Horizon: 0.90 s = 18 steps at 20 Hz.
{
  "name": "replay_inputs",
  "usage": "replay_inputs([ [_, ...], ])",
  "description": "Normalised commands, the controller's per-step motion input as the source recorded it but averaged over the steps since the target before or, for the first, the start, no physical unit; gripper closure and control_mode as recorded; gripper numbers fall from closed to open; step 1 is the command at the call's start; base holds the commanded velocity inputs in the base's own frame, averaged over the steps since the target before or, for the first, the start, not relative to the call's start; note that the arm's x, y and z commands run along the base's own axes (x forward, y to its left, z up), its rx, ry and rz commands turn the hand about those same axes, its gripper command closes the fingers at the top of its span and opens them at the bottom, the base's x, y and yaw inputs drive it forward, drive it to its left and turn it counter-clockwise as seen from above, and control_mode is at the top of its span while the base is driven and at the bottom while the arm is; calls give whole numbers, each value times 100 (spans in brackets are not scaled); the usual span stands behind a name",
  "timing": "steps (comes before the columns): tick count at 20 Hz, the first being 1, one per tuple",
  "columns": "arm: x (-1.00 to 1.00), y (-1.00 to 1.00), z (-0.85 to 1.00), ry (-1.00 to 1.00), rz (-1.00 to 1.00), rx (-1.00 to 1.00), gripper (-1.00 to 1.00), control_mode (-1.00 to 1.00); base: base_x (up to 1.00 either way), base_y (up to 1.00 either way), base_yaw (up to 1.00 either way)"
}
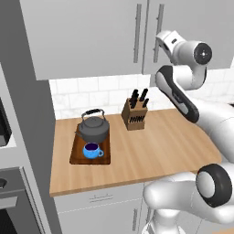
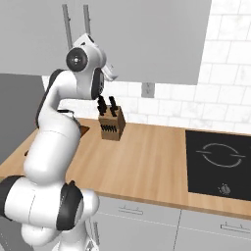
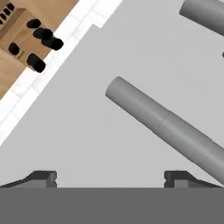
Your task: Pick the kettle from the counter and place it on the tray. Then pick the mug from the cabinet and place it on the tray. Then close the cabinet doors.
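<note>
White tile backed the light wood counter (image 1: 151, 146) in the left base view, with the grey cabinet (image 1: 91, 36) hanging above it, both cabinet doors (image 1: 109, 32) shut flush, their silver bar handles side by side. Left of the knife block (image 1: 135, 113), well apart from it, the tray (image 1: 77, 153) lay on the counter. The kettle (image 1: 93, 128) stood on the tray's far half and the blue mug (image 1: 92, 150) sat just in front of it, both inside the rim. Above the knife block, the arm's wrist reached up to the right door's handle; the fingers themselves could not be made out here.

From the right base view, the knife block (image 2: 111, 125) stood on the counter (image 2: 147, 166) with the arm rising to its left, and a corner of the tray (image 2: 83, 130) showed past the arm, left of the block. The cooktop (image 2: 220, 162) lay well to the block's right.

Through the hand view, the gripper (image 3: 109, 177) faced the grey door, its fingertips (image 3: 43, 177) spread wide and released, grasping nothing, with a bar handle (image 3: 166, 127) crossing slantwise between and beyond them. The knife block (image 3: 26, 37) showed in the far corner.
</note>
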Motion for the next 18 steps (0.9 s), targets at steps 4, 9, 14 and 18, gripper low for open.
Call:
replay_inputs([
  [4,53,-1,-11,11,-4,0,-100,-100,0,0,0],
  [9,48,-9,-32,23,-10,0,-100,-100,0,0,0],
  [14,47,-12,-33,18,-9,0,-100,-100,0,0,0],
  [18,45,-11,-41,9,-6,0,-100,-100,0,0,0],
])
